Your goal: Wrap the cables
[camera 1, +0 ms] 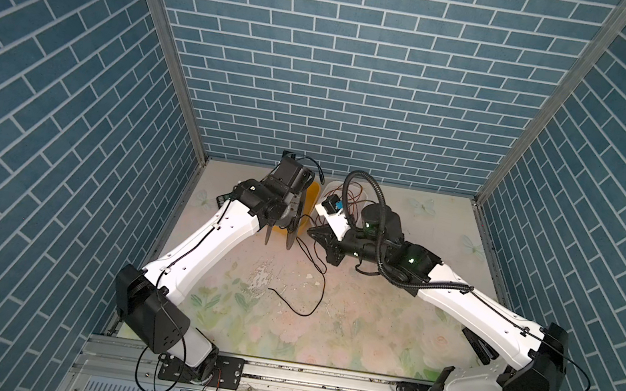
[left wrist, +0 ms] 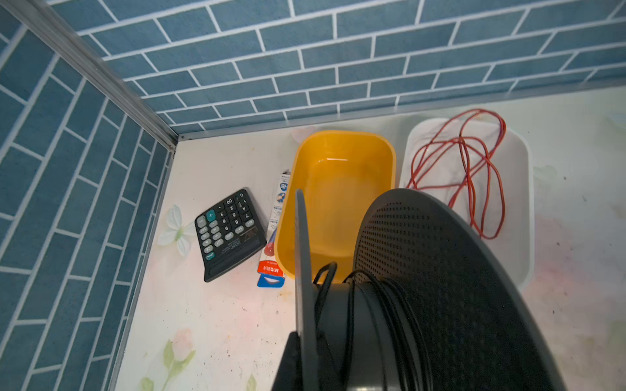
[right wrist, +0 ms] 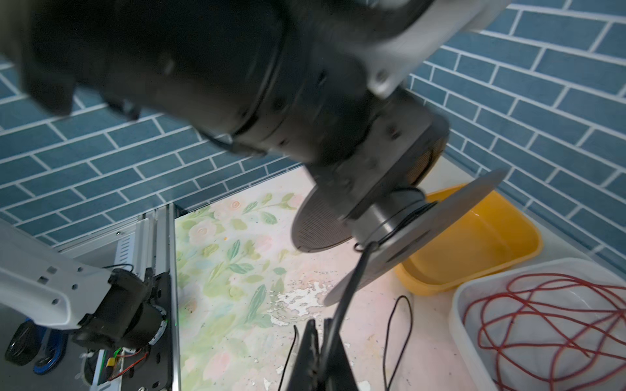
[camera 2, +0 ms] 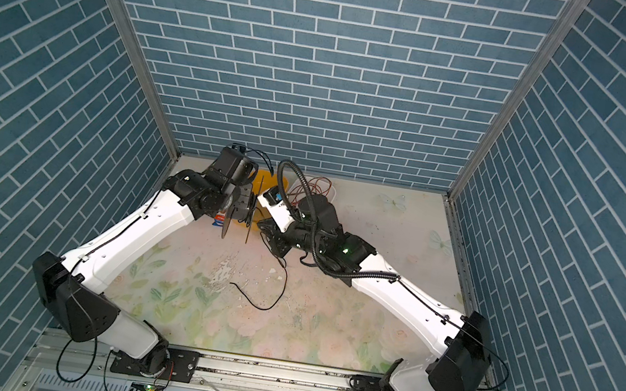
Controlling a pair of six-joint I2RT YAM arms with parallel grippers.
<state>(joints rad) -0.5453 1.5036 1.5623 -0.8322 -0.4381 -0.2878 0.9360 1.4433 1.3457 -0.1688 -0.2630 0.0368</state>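
Note:
My left gripper (camera 1: 283, 217) is shut on a grey spool (left wrist: 440, 287) with two round flanges, holding it up above the table near the back. Several turns of the black cable (left wrist: 394, 304) lie around its hub. My right gripper (right wrist: 320, 326) is shut on the cable (right wrist: 352, 281) just beside the spool, and the cord runs taut from the hub to its jaws. In both top views the right gripper (camera 1: 312, 233) points at the spool (camera 1: 270, 233). The rest of the cable (camera 2: 284, 285) trails in a loose loop on the table.
A yellow tub (left wrist: 338, 134) and a white tray (left wrist: 521, 159) holding a red wire (left wrist: 487, 169) stand against the back wall behind the spool. A black calculator (left wrist: 227, 230) and a printed packet (left wrist: 275, 233) lie left of the tub. Blue brick walls enclose the table.

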